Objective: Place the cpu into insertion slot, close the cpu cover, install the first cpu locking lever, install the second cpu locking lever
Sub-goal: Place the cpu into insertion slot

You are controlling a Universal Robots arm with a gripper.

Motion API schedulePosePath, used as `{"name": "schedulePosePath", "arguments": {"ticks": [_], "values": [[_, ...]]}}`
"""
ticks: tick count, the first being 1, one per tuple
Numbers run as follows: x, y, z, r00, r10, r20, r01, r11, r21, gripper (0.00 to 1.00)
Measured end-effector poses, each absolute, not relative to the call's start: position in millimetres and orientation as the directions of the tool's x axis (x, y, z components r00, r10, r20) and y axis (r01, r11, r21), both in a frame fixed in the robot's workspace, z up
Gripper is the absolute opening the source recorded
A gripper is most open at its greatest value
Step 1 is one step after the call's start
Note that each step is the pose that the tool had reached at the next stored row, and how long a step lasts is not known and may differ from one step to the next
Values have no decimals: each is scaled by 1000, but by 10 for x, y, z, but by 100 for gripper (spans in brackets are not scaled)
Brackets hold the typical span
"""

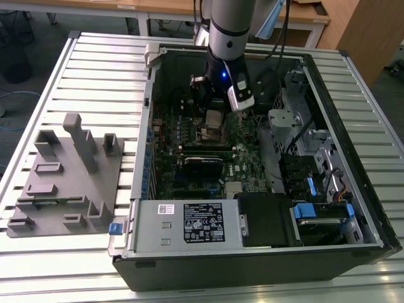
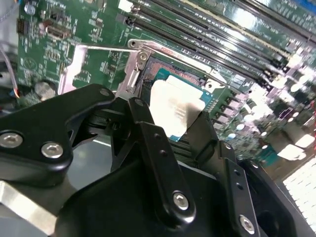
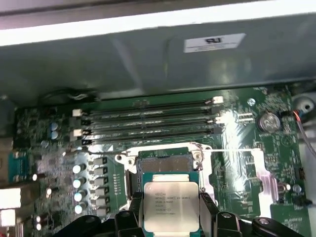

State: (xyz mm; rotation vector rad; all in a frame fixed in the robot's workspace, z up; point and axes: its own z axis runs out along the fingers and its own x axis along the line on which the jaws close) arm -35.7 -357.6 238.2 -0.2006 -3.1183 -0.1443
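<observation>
On the exterior view's left, a grey fixture block [image 1: 66, 173] sits on the slatted metal table [image 1: 101, 69]. Further right stands the open computer case [image 1: 252, 265]. Inside it the gripper [image 3: 170, 210] pinches the cpu [image 3: 170, 197] by two opposite edges, just over the insertion slot [image 3: 165, 165] and apparently not yet seated. Lowering it tilted or offset would likely bend the socket contacts or jam a corner. Wooden furniture [image 1: 363, 31] stands beyond the table on the right
</observation>
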Motion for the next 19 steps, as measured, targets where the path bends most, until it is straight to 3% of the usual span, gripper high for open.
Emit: {"name": "schedulePosePath", "arguments": {"ticks": [7,19], "values": [[-357,-3576,2366,-969,247,19,248,964,90,54],[-357,-3575,2364,-962,272,19,272,958,91,54]]}}
